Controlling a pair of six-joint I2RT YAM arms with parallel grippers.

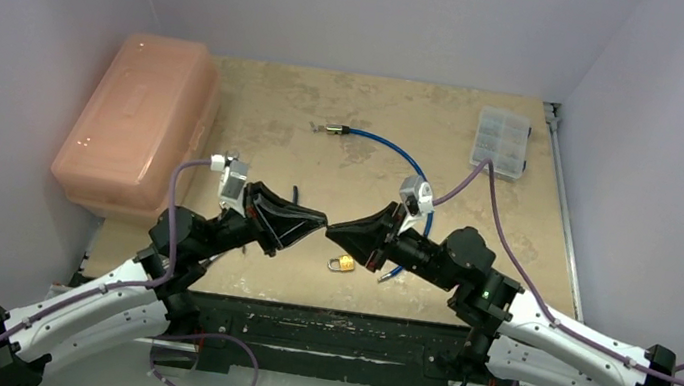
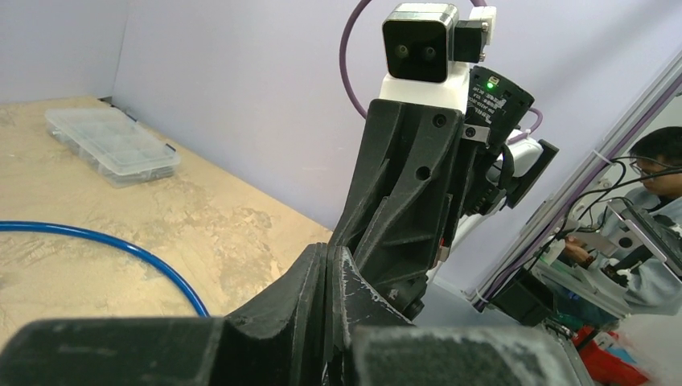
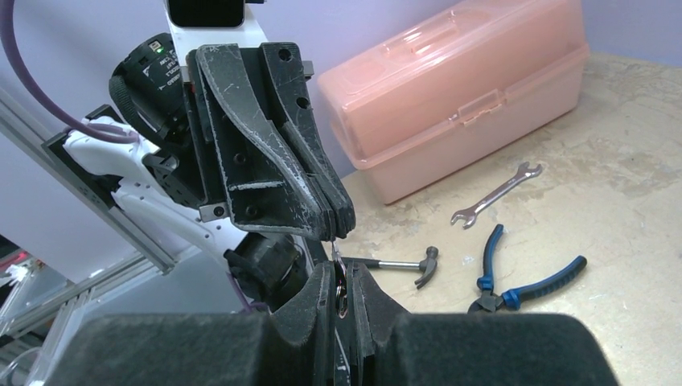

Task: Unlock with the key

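Brass-bodied with a steel shackle, the small padlock (image 1: 341, 264) lies on the tan tabletop (image 1: 278, 113) in the top view, with nothing touching it. Near it, lifted off the table, the black left gripper (image 1: 321, 219) and the black right gripper (image 1: 337, 229) meet tip to tip. I judge this to be a hand-over or re-grip of the tiny thin silvery metal key (image 3: 338, 269) (too small to pick out from up here); the lock itself is not yet approached. Next, one gripper must end with a firm hold that leaves the blade sticking out. It must then bring the blade to the padlock's keyway, which probably needs the other gripper to steady the lock.

From the left wrist, the left gripper's fingers are pressed together with only a hairline seam. The right gripper looms directly opposite, and the key is hidden.

From the right wrist, the right gripper's fingers are nearly closed, pinching the key between them. Its upper end reaches the left gripper's closed tips; whether those tips truly grip it I cannot tell.
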